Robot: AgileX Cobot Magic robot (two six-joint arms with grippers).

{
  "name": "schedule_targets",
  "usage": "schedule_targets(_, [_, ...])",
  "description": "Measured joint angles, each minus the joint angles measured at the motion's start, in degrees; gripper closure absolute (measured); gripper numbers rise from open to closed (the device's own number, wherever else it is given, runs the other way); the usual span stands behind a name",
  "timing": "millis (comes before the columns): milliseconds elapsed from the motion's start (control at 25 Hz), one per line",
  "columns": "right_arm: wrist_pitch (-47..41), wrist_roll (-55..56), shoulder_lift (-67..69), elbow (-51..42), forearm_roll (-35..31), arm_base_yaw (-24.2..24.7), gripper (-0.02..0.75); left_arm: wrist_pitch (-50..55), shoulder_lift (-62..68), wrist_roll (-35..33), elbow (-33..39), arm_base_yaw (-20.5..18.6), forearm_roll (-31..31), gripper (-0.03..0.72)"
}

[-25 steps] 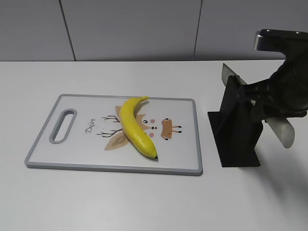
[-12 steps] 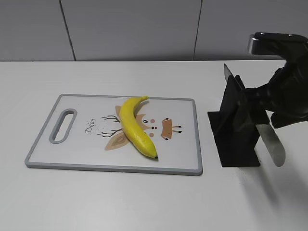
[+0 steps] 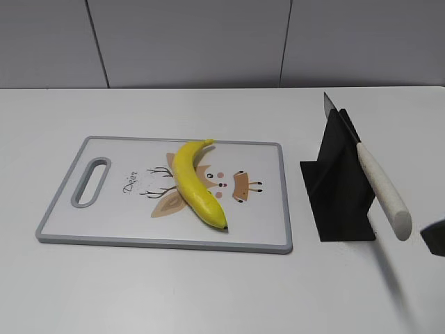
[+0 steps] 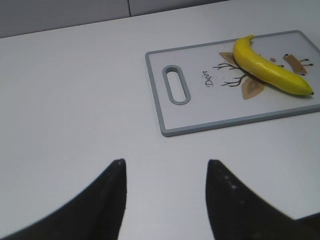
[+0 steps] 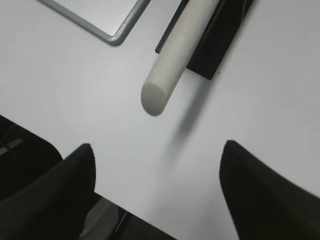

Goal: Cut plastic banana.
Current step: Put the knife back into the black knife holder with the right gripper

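Observation:
The yellow plastic banana lies whole on the grey-rimmed cutting board; it also shows in the left wrist view. A knife with a white handle rests slanted in a black stand, blade tip up; its handle also shows in the right wrist view. My right gripper is open and empty, above the table's front edge, short of the handle's end. My left gripper is open and empty over bare table, well away from the board.
A grey panelled wall stands behind the white table. The board's handle slot is at its left end. A dark bit of the right arm shows at the right edge.
The right arm has let go of the knife handle and drawn back out of the exterior view to the lower right. The knife now rests in its stand. The banana has not moved.

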State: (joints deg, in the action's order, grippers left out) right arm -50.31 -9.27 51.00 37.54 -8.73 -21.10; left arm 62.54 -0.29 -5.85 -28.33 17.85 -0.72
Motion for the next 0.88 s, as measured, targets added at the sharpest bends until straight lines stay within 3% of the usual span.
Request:
schedule_targets(280, [-5.0,-2.5,-17.2,-6.6,1.9,0.0,0.143,0.0,0.0,0.0,0.0,0.0,0.0,0.186])
schedule_targets(880, [-9.3,-3.3,-43.3,-8.2,1.3,0.0,0.144,0.0,0.0,0.0,0.0,0.0,0.0,0.186])
